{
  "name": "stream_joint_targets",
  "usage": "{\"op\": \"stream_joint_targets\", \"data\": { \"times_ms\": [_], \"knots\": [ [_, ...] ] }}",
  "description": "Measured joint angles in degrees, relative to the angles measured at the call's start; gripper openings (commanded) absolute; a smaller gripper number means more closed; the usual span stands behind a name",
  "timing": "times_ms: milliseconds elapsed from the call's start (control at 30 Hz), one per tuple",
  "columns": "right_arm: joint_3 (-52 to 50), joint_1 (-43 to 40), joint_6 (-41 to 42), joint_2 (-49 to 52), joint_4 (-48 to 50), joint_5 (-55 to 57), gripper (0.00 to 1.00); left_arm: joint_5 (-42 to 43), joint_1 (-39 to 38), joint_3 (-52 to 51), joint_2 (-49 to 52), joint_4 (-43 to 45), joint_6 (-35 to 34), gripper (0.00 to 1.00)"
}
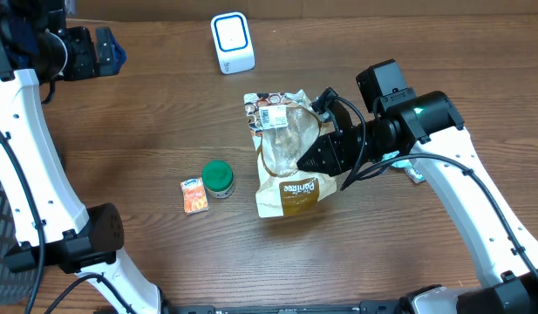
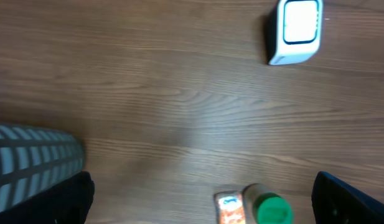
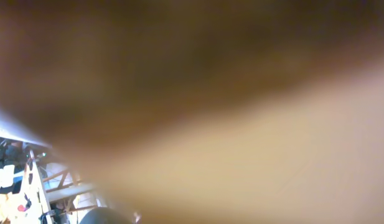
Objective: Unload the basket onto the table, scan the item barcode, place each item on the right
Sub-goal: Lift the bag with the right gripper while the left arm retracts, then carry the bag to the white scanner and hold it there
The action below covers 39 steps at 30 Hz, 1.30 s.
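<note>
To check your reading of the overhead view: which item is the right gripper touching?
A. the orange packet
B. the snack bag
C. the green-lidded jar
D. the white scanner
B: the right gripper is closed on the edge of the snack bag, well apart from everything else.

Overhead view: even, bright light, sharp, soft shadows under the bag point(image 1: 290, 187). Left wrist view: slightly soft, table point(image 2: 148, 93) grain smeared, scanner point(image 2: 294, 31) face glaring white. Right wrist view: brown-tan blur, only the room at the lower left in focus.
</note>
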Motion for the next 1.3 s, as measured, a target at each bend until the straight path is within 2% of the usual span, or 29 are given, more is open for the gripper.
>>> {"op": "stream_joint_targets", "data": {
  "times_ms": [200,667,900,967,1100,1300],
  "knots": [
    [0.00,-0.02,-1.11,0.00,1.29,-0.83,0.04,-3.21,0.00,0.00,0.00,0.00,0.85,1.00],
    [0.00,0.00,-1.57,0.00,3.41,-0.90,0.04,-4.20,0.00,0.00,0.00,0.00,1.03,0.99],
    [1.68,0.00,3.48,0.00,6.05,-0.24,0.04,-4.20,0.00,0.00,0.00,-0.02,1.03,1.00],
    [5.18,0.00,5.38,0.13,4.74,1.68,0.04,-4.20,0.00,0.00,0.00,0.00,1.03,0.99],
    [18.47,0.02,8.81,2.21,1.49,7.21,0.04,-4.24,0.00,0.00,0.00,-0.02,1.03,1.00],
    [38.07,1.03,10.80,11.74,-0.68,20.15,0.04,-4.42,0.00,0.00,0.00,-0.02,1.03,1.00]
  ]
}}
